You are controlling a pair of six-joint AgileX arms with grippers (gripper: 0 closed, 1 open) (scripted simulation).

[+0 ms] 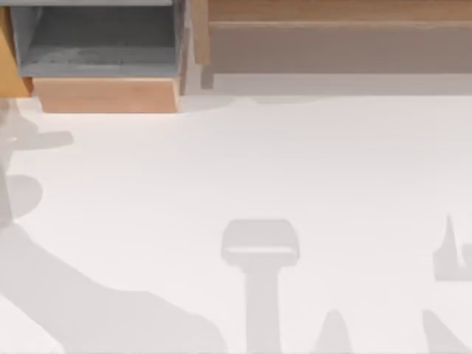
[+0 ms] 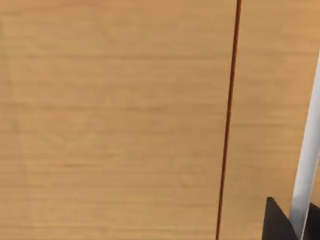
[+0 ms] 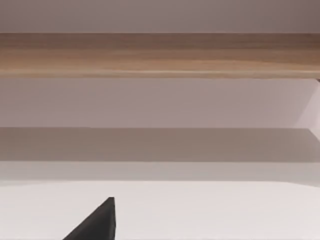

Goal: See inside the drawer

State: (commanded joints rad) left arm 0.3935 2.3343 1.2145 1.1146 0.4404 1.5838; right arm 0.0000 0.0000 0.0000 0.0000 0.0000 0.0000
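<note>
White worktop; open grey compartment at its far left corner. Cannot tell about fingers.

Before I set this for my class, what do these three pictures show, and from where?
Two AgileX robot arms work at a white table. The top view looks down: an open grey compartment above a tan base stands at back left, a long wooden unit at back right. The orange-brown sliver at the left edge is the drawer to inspect. Each wrist view comes from a camera on an arm: the left gripper is close against orange-brown wood; the right gripper faces the long unit. I cannot tell whether either holds anything.
</note>
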